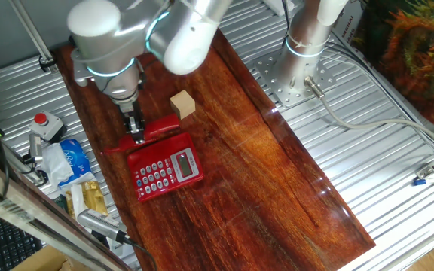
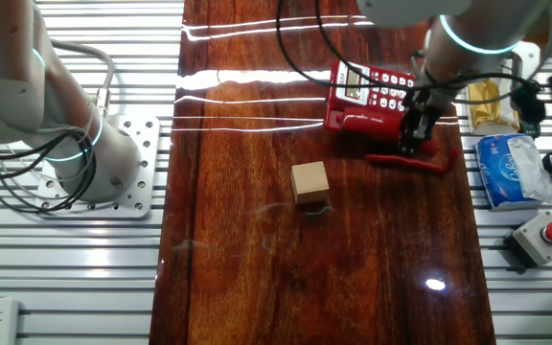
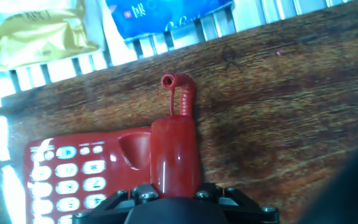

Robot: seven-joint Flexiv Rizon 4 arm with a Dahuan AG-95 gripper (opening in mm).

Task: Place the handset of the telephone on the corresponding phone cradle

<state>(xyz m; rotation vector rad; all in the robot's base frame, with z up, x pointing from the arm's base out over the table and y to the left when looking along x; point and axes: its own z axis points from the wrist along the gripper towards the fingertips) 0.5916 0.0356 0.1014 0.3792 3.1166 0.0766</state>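
Observation:
The red telephone [image 1: 166, 170] lies on the dark wooden board, keypad up; it also shows in the other fixed view [image 2: 372, 96] and the hand view [image 3: 67, 177]. The glossy red handset [image 3: 174, 149] sits between my jaws, just beside the phone's cradle [image 3: 135, 149], off its long edge. Its coiled cord [image 3: 182, 93] sticks out ahead. In the fixed views the handset [image 1: 157, 129] [image 2: 420, 159] is low over the board next to the phone. My gripper [image 1: 136, 134] [image 2: 412, 142] [image 3: 174, 198] points down and is shut on the handset nearer its cord end.
A tan wooden cube [image 1: 182, 104] [image 2: 310, 181] stands on the board near the phone. A grey box with a red button [image 1: 44, 124] [image 2: 542, 235], a blue packet [image 2: 511, 168] and a yellow packet [image 3: 36, 31] lie off the board's edge. A second arm's base [image 2: 94, 163] stands opposite.

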